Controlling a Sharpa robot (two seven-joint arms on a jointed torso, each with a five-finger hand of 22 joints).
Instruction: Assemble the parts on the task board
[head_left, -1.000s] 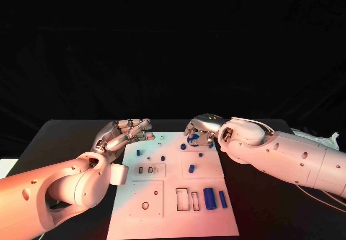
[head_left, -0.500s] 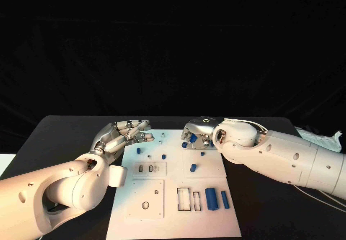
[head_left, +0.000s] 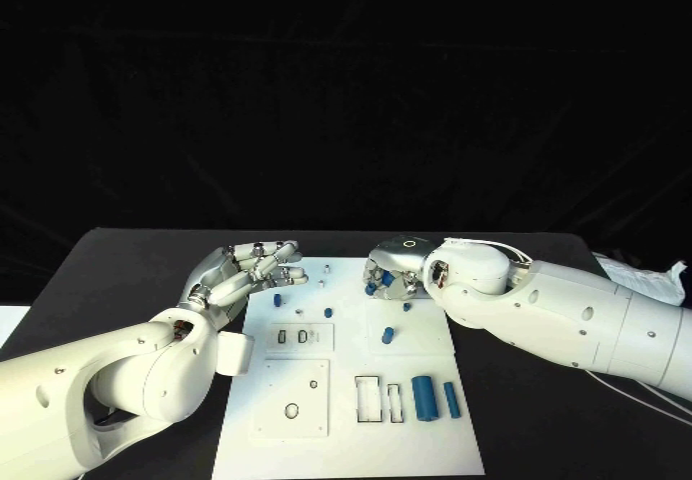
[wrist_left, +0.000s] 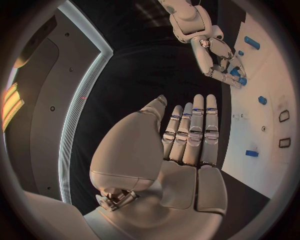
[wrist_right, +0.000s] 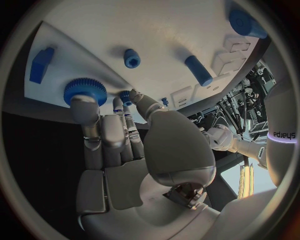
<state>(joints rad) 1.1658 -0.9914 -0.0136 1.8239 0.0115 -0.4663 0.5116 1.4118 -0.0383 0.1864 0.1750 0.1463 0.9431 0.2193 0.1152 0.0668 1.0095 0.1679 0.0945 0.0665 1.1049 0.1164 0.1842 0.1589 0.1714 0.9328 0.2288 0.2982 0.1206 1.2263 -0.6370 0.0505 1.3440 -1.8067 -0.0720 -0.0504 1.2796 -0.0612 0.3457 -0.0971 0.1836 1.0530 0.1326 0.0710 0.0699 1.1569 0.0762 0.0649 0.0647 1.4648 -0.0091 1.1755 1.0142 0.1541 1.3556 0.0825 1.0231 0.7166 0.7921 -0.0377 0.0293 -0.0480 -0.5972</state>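
A black table (head_left: 130, 270) holds a white task board (head_left: 346, 420) lying flat at its middle. The right arm (head_left: 577, 315) reaches in over the board's far right corner. The left arm (head_left: 101, 375) lies along the board's left edge. The left hand (head_left: 248, 268) hovers near the far left corner, fingers straight and close together, holding nothing. The right hand (head_left: 392, 272) rests its fingertips on a blue toothed gear (wrist_right: 85, 91) at the board's far edge; whether it grips the gear cannot be told. A large blue cylinder (head_left: 424, 397) and a thinner blue peg (head_left: 451, 400) lie side by side near the board's right edge. A short blue peg (head_left: 387, 336) sits mid-board. A small blue piece (head_left: 278, 299) lies just beside the left hand.
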